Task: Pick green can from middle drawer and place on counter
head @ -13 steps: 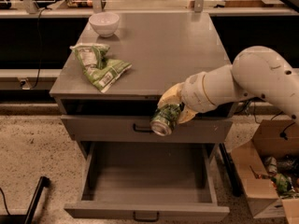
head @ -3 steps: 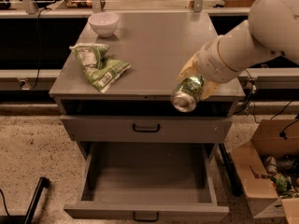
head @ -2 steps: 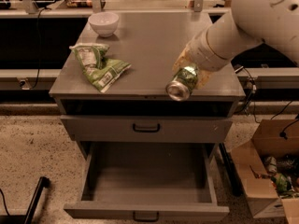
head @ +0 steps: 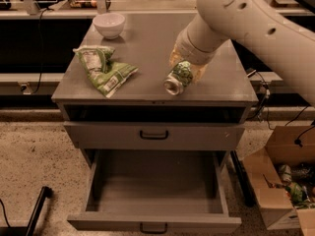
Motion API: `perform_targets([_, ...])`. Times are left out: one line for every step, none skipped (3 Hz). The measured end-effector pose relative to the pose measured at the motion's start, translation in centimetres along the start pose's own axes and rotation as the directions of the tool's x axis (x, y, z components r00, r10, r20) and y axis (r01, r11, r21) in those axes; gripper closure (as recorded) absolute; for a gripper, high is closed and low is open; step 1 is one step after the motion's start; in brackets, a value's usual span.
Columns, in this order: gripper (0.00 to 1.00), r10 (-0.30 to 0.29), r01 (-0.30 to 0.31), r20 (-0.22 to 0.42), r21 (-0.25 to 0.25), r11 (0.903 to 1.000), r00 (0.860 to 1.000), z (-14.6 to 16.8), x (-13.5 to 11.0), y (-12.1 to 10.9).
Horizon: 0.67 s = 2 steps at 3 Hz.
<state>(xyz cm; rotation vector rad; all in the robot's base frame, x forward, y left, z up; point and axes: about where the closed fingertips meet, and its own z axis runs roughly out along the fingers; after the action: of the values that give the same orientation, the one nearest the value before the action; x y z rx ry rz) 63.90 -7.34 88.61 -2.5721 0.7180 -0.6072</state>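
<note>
The green can (head: 178, 77) is tilted on its side, silver end towards me, just above the right front part of the grey counter (head: 147, 43). My gripper (head: 186, 67) is shut on the can, gripping it from behind, with the white arm reaching in from the upper right. I cannot tell whether the can touches the counter top. The middle drawer (head: 155, 186) is pulled open below, and its grey floor is bare.
A green-and-white snack bag (head: 104, 71) lies on the counter's left side, and a white bowl (head: 109, 24) stands at the back left. A shut drawer front (head: 154, 134) sits above the open one. A cardboard box (head: 275, 181) stands on the floor at right.
My gripper has carried the can up from in front of the cabinet, then left and back over the counter top. The can has come higher, close to the surface.
</note>
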Motion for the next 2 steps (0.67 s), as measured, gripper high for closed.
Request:
perform_targets([0.61, 0.021, -0.021, -0.009, -0.052, 0.9984, 1.0, 2.5, 1.1, -0.3])
perform_targets([0.38, 0.032, -0.033, -0.009, -0.093, 0.9951, 0.999, 4.0, 1.6, 0.0])
